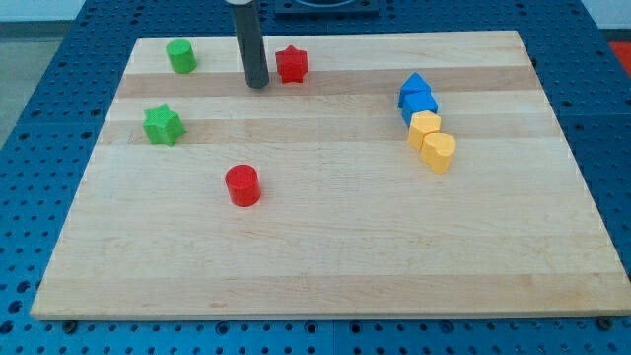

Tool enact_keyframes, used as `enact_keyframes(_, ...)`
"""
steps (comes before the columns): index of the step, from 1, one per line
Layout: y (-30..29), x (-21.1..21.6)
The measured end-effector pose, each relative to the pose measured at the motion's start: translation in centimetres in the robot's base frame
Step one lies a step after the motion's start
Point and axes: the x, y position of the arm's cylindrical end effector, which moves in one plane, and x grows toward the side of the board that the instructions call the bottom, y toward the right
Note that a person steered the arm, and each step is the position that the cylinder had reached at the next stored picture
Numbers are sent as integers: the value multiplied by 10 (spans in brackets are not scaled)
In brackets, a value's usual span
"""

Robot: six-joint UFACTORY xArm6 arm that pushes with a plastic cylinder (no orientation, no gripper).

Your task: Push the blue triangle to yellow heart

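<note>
The blue triangle lies at the view's upper right, at the top of a tight column of blocks. Below it sit a blue cube-like block, a yellow block and the yellow heart at the bottom of the column, each touching the one above. My tip rests on the board near the view's top, left of centre, just left of a red star. It is far to the left of the blue triangle.
A green cylinder-like block sits at the upper left, a green star below it, and a red cylinder near the middle left. The wooden board lies on a blue perforated table.
</note>
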Motion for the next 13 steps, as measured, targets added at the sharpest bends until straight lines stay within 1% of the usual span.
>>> enact_keyframes(2, 50, -27)
enact_keyframes(3, 65, -29)
enact_keyframes(4, 64, -29)
enact_keyframes(5, 31, -9)
enact_keyframes(6, 4, 29)
enact_keyframes(7, 30, 42)
enact_keyframes(8, 94, 37)
enact_keyframes(9, 152, 16)
enact_keyframes(10, 206, 6)
enact_keyframes(11, 235, 11)
enact_keyframes(13, 234, 53)
